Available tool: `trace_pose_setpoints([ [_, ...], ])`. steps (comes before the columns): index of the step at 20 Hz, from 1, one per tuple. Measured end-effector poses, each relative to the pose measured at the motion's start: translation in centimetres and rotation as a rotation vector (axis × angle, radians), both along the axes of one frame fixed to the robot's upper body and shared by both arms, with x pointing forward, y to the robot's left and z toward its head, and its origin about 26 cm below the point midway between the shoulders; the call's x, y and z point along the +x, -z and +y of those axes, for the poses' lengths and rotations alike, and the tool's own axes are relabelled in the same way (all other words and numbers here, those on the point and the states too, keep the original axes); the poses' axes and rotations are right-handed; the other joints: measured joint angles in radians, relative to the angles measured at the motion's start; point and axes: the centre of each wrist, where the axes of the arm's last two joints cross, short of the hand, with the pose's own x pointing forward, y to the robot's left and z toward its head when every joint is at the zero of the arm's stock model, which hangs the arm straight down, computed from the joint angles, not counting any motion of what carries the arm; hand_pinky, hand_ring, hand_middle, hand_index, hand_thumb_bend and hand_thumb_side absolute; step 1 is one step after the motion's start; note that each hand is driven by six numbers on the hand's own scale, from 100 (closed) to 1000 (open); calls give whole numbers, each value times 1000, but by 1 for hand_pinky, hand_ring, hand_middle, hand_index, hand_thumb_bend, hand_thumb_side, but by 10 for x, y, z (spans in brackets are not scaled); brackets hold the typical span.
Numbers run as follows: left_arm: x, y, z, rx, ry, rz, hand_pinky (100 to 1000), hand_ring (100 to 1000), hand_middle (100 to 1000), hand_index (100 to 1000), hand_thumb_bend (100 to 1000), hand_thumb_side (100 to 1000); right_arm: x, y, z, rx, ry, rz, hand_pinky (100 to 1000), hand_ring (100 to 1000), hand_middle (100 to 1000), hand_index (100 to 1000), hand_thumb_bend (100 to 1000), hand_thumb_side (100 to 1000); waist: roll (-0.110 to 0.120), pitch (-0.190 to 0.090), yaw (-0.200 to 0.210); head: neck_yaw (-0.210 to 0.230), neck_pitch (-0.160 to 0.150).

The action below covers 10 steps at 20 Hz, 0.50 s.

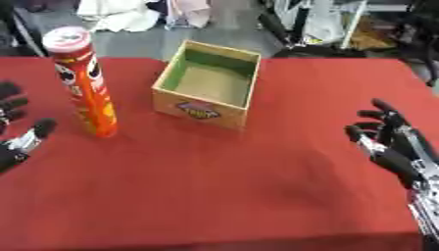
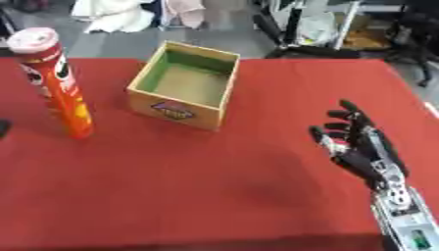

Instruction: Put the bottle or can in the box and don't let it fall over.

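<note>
A tall red can [image 1: 85, 81] with a pale lid stands upright on the red table [image 1: 223, 186], at the left. To its right sits an open cardboard box [image 1: 208, 84] with a green inner wall and nothing inside. My left hand [image 1: 15, 132] shows at the left edge, open, a short way left of the can's base and apart from it. Out at the right, far from both things, my right hand [image 2: 358, 144] is open with its fingers up.
Past the table's far edge lie white cloths [image 1: 120, 17] and dark stands and frames [image 1: 300, 29] on a grey floor. The table's front edge [image 1: 214, 242] runs along the bottom of the view.
</note>
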Motion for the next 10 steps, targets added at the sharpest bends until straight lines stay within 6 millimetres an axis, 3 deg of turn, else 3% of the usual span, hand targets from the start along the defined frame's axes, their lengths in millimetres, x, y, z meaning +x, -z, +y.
trace_pose_setpoints([
  [10,0,2,3,18,-28,20,853,835,800,926,756,485,0,1,0,0,-1,2,791,770,802,1000,479,396,0,3,0,-3,0],
])
